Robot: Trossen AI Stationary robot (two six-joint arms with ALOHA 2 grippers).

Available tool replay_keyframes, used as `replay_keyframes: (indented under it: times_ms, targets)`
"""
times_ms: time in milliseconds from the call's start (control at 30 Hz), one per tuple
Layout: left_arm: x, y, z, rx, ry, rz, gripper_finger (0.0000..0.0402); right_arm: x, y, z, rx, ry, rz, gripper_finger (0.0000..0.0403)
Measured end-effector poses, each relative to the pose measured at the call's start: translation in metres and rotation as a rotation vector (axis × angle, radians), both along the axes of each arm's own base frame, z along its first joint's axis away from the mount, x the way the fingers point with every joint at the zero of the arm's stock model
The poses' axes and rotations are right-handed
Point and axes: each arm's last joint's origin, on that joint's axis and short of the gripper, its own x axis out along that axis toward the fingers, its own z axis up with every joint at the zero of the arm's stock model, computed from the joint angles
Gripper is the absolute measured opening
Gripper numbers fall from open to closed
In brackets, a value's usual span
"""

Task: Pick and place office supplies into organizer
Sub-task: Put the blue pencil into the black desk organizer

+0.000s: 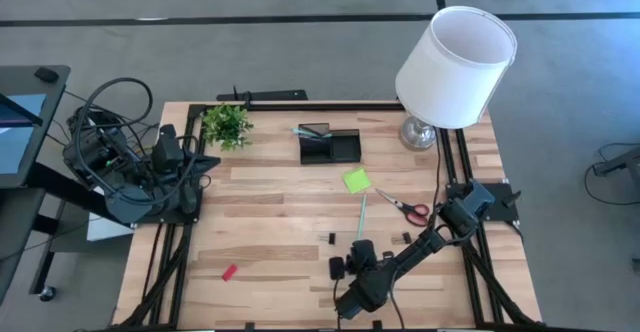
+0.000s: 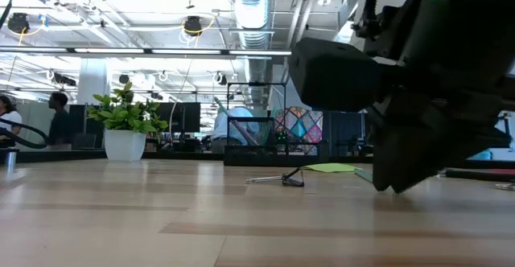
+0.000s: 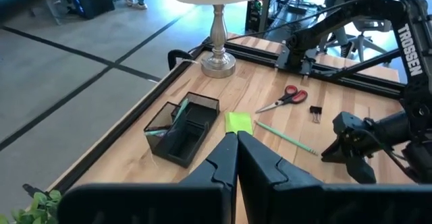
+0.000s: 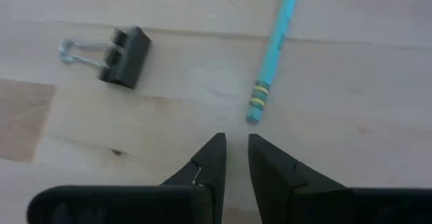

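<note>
A teal pencil lies flat on the wooden table, its eraser end just ahead of my right gripper. That gripper is low over the table near its front edge, pointing steeply down, its fingers a narrow gap apart with nothing between them. Beside the pencil lies a black binder clip. The black organizer stands at the far middle with pens in its tall compartment. My left gripper is shut and empty, raised over the table's left side.
Red-handled scissors, a lime sticky pad, a second clip and a red eraser lie on the table. A potted plant stands at the far left and a white-shaded lamp at the far right.
</note>
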Motion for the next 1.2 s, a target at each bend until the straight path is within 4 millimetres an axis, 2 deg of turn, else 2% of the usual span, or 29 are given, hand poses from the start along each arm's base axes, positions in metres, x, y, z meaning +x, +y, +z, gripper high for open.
replay_keyframes:
  times_ms: [400,1200]
  targets:
    - [-0.003,0.003,-0.003,0.028,0.032,0.017,0.0,0.004,-0.003,0.005,-0.006,-0.024,-0.021,0.0058]
    - [-0.002,0.0,-0.007,-0.007,0.104,-0.033,0.0,0.009,-0.024,0.005,-0.026,0.051,-0.091,0.0058]
